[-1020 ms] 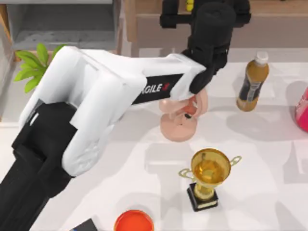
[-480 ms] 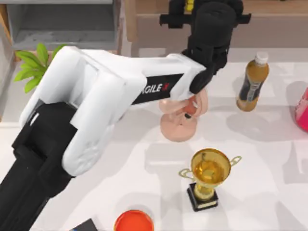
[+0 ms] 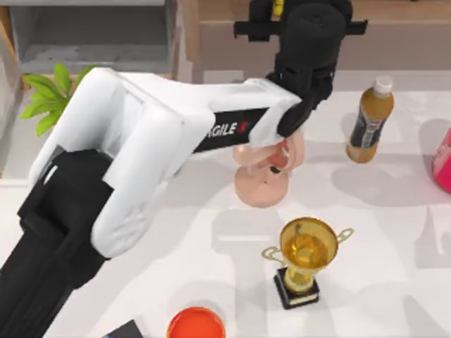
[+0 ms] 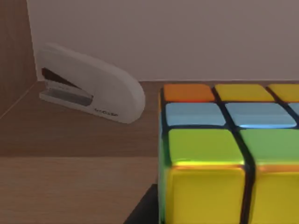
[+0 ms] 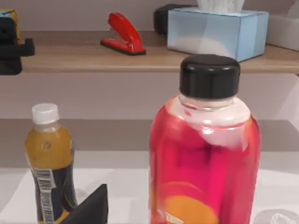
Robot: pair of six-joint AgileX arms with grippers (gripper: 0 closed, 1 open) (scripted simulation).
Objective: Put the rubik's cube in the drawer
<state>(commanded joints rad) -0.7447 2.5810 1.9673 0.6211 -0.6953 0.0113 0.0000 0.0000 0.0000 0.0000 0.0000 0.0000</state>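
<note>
The rubik's cube (image 4: 219,158), with yellow, green, blue and orange tiles, sits on the long brown wooden shelf (image 3: 394,35) at the back of the table. My left gripper (image 3: 282,13) reaches over that shelf, and a yellow bit of the cube (image 3: 277,7) shows between its black fingers. A dark finger (image 4: 145,210) lies against the cube's side, so the gripper looks shut on it. The drawer (image 3: 91,32), grey inside, stands open at the back left. My right gripper (image 5: 91,207) hangs low by the red bottle.
A white stapler (image 4: 88,84) lies on the shelf beside the cube. On the table stand a pink fan (image 3: 268,172), a gold trophy (image 3: 304,257), a yellow bottle (image 3: 369,120), a red bottle (image 5: 203,154), an orange dish (image 3: 196,324) and a plant (image 3: 46,95).
The left gripper's black finger beside the cube has moved inward toward it. The arm itself has barely shifted.
</note>
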